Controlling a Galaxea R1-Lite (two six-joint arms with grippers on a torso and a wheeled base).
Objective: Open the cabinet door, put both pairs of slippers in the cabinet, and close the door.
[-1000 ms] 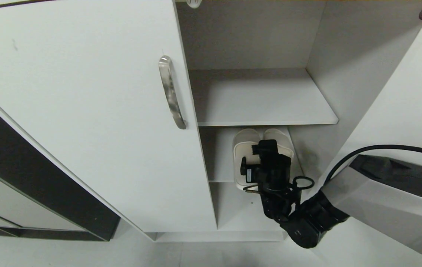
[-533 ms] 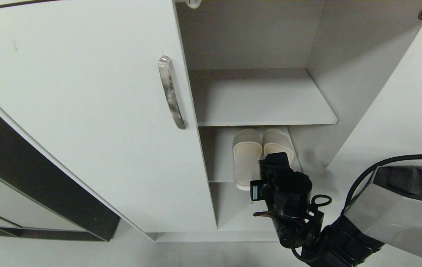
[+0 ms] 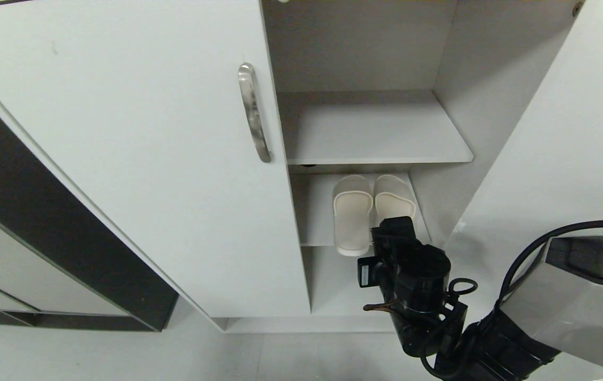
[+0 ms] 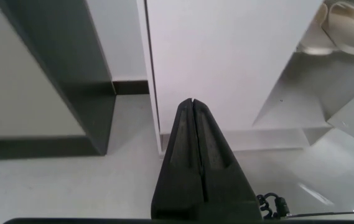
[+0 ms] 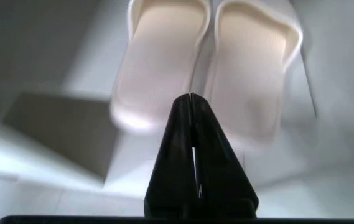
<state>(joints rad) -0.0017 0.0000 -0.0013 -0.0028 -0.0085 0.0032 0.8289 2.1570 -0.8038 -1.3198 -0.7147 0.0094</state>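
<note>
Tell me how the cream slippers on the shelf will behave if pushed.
Slippers look like thick moulded foam: probably light, slightly squashy. Lying flat on the smooth shelf, they should slide, not roll. One overhanging heel might tip.

A pair of cream foam slippers (image 3: 353,211) lay side by side on the white cabinet's lower shelf (image 3: 314,211), near its right edge, heels at its front edge, beneath the upper shelf (image 3: 375,127). The black right gripper (image 3: 394,225) hung just before them.

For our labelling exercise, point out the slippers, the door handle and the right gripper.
slippers (image 3: 352,212): head view, footbed of one slipper.
door handle (image 3: 253,112): head view, middle of the metal bar.
right gripper (image 5: 191,103): right wrist view, its shut fingertips.
</note>
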